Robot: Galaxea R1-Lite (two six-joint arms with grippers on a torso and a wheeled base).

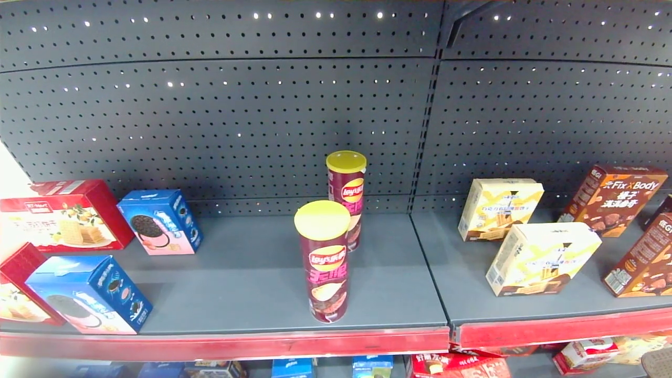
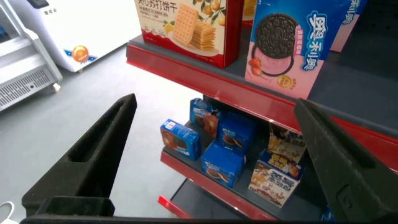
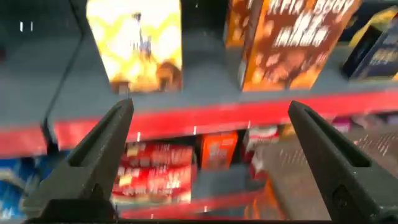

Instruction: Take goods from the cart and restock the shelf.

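Two maroon chip cans with yellow lids stand upright on the grey shelf, one near the front edge and one behind it. My left gripper is open and empty, below and in front of the red shelf lip, facing a cracker box and a blue and pink cookie box. My right gripper is also open and empty, in front of the shelf lip under a yellow box and a brown box.
Red cracker boxes and blue cookie boxes stand at the shelf's left. Yellow boxes and brown boxes stand at its right. Free shelf space lies on both sides of the cans. A lower shelf holds several small boxes.
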